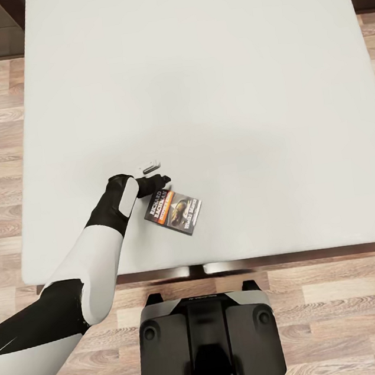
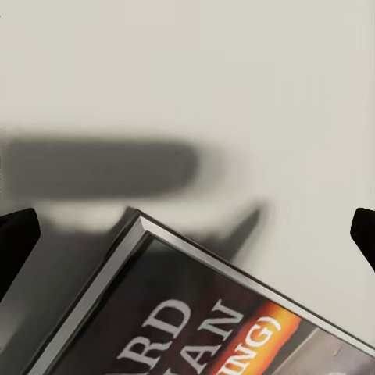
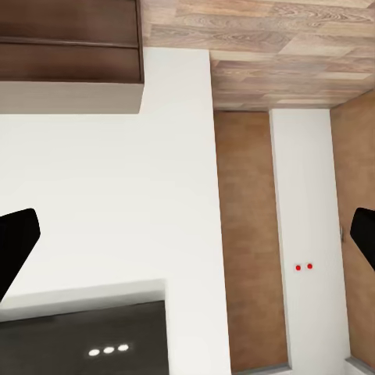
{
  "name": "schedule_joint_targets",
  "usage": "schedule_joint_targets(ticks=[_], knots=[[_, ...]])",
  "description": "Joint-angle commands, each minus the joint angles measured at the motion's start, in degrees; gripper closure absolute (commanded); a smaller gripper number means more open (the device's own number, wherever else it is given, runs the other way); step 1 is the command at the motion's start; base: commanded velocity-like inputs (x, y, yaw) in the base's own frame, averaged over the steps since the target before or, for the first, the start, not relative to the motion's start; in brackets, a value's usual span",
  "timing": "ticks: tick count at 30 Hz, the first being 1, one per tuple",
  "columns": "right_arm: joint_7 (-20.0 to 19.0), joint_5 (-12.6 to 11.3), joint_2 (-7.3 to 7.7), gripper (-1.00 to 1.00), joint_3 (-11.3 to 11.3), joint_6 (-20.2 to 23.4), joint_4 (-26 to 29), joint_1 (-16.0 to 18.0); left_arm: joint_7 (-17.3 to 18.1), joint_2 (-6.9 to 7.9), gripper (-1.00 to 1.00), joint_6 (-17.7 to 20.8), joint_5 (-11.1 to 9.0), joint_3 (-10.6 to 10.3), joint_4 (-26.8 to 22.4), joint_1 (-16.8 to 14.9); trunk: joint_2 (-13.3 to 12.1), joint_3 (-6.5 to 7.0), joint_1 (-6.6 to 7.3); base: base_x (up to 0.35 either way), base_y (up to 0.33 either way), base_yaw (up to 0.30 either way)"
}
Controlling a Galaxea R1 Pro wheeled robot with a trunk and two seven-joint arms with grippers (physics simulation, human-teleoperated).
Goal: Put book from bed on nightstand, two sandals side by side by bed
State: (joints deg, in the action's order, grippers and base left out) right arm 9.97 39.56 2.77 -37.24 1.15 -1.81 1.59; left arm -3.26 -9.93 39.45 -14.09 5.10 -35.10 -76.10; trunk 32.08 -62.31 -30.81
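One thin, glossy paperback book lay flat near the foot edge of the bed, on its smooth off-white mattress. Left gripper hovered at its corner, fingers spread, empty. Right gripper likewise spread.

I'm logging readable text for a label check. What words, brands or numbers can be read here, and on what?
"RICHARD BACHMAN": white lettering on the small dark paperback book lying on the off-white mattress of the bed.
"...RD", "...AN", "...ING)": cut-off fragments of the book's cover in the left wrist view.
Small lettering lower on the cover: too blurred to read.
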Motion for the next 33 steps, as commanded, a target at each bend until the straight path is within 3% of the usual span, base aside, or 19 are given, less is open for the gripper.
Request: schedule_joint_targets(ticks=[1, 33], knots=[[0.3, 0.6, 0.03, -1.00, -0.4, 0.1, -0.2, 0.1, -0.3, -0.06, -1.00, 0.3, -0.6, 0.3, -0.1, 0.0, 0.1, -0.04, -0.02, 0.000, 0.000, 0.003], [0.3, 0.6, 0.09, -1.00, -0.4, 0.1, -0.2, 0.0, -0.3, 0.00, -1.00, -1.0, -0.6, 0.0, 0.2, 0.1, 0.1, -0.82, -0.02, -0.008, 0.000, 0.015]])
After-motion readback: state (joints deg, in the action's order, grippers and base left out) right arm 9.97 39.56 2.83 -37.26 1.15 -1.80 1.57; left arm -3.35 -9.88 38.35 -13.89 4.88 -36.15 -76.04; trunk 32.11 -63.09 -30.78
